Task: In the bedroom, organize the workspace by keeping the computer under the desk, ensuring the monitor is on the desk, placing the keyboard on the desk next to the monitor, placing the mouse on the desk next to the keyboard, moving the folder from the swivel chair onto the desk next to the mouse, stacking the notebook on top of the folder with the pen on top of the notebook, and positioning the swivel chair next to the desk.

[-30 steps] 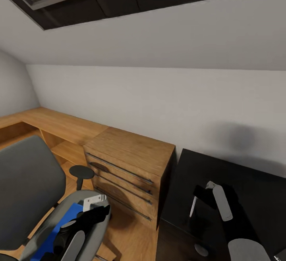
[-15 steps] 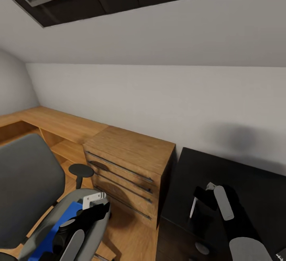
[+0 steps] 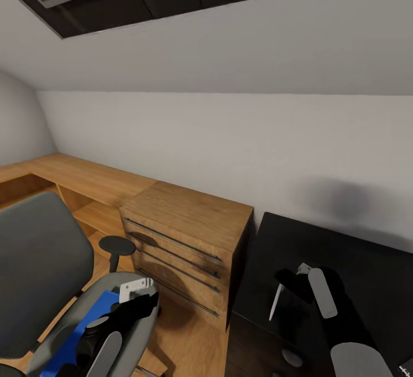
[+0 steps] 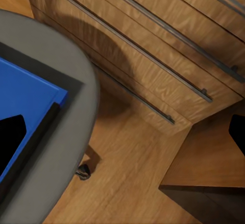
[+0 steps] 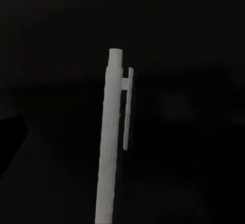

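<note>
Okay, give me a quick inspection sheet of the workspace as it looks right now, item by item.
Surface: black desk, with the white pen on it.
Job's things: blue folder on the swivel chair seat; white pen lying on the desk under the right claw.
Clutter: nothing seen.
Grippers: left claw open over the chair seat by the folder; right claw open above the pen.
Cables: nothing seen.
Surroundings: wooden chest with bar handles, wooden bench, sloped white ceiling, dark-framed skylight, wood floor.

White pen lying on black desk, blue folder on chair seat
</note>
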Controlling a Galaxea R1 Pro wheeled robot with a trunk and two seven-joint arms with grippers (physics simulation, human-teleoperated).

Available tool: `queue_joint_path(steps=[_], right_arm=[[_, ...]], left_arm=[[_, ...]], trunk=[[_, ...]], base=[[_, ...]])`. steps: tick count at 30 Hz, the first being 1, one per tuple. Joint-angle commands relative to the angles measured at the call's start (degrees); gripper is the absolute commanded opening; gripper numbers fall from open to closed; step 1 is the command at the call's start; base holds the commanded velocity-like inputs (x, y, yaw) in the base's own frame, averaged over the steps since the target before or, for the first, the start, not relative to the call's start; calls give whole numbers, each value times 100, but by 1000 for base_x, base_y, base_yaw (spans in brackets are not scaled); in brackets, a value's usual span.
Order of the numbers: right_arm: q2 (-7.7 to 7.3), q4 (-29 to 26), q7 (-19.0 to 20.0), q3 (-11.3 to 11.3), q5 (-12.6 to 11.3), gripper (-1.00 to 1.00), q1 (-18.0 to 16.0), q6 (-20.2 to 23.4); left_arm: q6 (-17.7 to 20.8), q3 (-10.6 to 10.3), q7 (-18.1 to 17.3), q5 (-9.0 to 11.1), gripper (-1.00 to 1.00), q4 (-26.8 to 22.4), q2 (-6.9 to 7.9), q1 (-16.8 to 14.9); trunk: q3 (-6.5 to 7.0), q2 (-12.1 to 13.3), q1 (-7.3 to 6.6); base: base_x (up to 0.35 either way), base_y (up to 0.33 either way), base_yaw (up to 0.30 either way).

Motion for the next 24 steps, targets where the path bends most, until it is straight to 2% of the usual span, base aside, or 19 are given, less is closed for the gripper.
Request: queue_joint_path(steps=[1,17,24], right_arm=[[2,-6,-53,-5,-59,100,-4,14],[7,-40,-53,-1,-50,100,-4,8],[31,-391,-60,77,-49,100,-4,-4]], left_arm=[[8,-13,59,60,100,-7,6,-5],[10,-13,59,60,100,-7,5,-5],[7,-13,59,60,100,-11,6,-5]], trunk=[[-6,-4,0],[-6,-4,0],[-6,-4,0]], base=[[0,0,0],[0,0,0],[0,0,0]])
